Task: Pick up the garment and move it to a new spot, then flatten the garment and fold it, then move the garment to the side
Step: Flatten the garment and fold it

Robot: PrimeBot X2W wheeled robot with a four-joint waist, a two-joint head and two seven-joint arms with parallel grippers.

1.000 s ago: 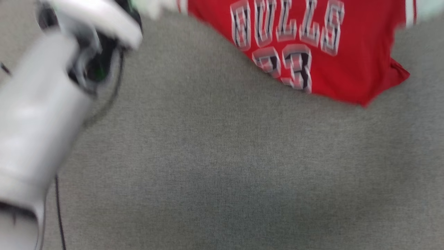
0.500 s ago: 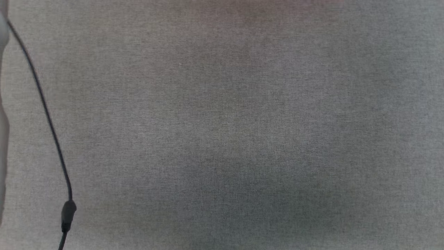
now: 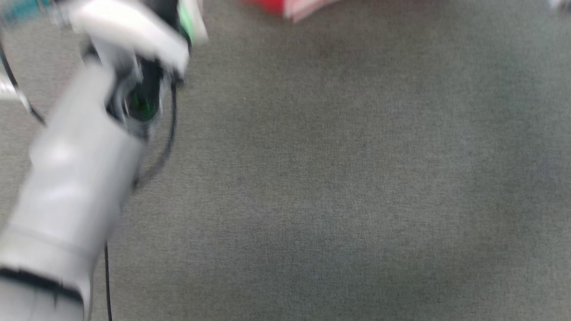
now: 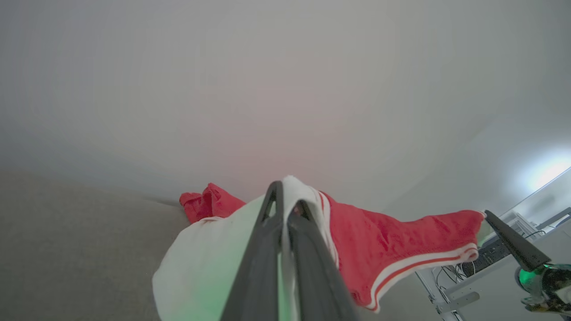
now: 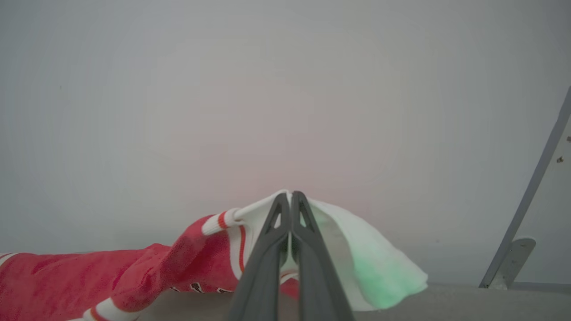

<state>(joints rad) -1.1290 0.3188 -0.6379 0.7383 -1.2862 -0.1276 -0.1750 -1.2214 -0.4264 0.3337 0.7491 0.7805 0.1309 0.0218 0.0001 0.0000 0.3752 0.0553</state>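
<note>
Garment [image 4: 392,249] over the flat surface [image 3: 334,178]

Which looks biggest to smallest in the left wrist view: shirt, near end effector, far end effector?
1. garment
2. left end effector, enlarged by nearness
3. right end effector, farther away

Red garment [image 4: 392,249] held up by its white sleeve ends
One white sleeve end is pinched in the left gripper [image 4: 287,196], the other in the right gripper [image 5: 290,196]; the red body, edged with thin red-and-white stripes, sags crumpled between them.
</note>
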